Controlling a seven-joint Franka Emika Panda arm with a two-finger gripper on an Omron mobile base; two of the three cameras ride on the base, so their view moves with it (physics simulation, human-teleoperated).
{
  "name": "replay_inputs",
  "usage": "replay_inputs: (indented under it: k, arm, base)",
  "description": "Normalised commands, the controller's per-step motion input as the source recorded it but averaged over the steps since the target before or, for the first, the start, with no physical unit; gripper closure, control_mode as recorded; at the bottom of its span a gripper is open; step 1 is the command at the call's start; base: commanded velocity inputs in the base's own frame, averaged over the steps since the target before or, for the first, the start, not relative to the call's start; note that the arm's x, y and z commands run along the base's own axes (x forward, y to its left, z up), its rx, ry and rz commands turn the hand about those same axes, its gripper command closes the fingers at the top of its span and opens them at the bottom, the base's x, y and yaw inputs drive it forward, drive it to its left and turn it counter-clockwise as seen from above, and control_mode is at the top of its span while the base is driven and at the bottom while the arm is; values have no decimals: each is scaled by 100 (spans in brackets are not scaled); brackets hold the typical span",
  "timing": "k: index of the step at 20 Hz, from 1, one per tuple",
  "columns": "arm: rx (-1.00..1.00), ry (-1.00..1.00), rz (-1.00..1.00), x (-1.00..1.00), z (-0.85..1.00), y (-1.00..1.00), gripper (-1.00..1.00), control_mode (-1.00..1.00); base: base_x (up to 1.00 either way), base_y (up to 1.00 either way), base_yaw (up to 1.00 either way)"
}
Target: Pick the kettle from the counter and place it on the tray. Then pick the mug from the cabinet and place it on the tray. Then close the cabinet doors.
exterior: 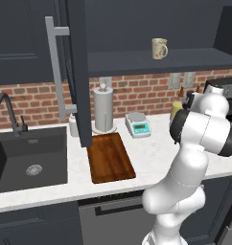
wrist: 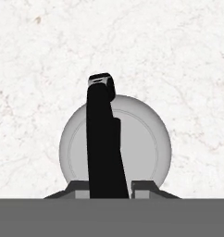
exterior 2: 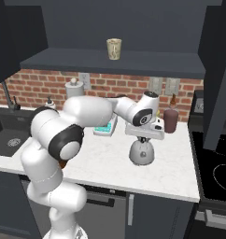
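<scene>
Gripper (wrist: 109,187) positioned directly above the kettle (exterior 2: 142,152), pointing straight down; jaws clenched on the kettle's black arched handle (wrist: 103,139), one dark fingertip (wrist: 79,187) on each side of it and touching it. Kettle body seen round and grey directly beneath the jaws, standing on the counter (exterior 2: 110,163) with white speckled stone showing all round it. Seen from the right base camera as upright under the hand, close to the counter's middle. Maroon canister (exterior 2: 170,120) just beyond the jaws, against the brick wall. Scale (exterior: 138,125) with teal display off to the jaws' left, well apart. Tray (exterior: 110,157) farther left again, flat and bare on the counter beside the sink (exterior: 29,160). Paper-towel roll (exterior: 103,109) upright behind the tray. Mug (exterior: 159,48) high above the jaws, upright on the cabinet (exterior: 151,62) shelf. Cabinet doors (exterior: 78,72) standing open.
</scene>
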Motion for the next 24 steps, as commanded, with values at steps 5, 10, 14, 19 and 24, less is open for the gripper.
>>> replay_inputs:
  k: [5,10,14,19,24]
  arm:
    - [0,0,0,-35,16,5,100,-100]
    - [0,-4,0,-39,21,10,100,-100]
    - [0,-16,0,-41,26,21,100,-100]
    - [0,-20,0,-32,22,37,100,-100]
    - [0,-19,4,-26,20,48,100,-100]
  base:
    - [0,0,0]
    - [0,0,0]
    - [0,0,0]
    - [0,0,0]
    - [0,0,0]
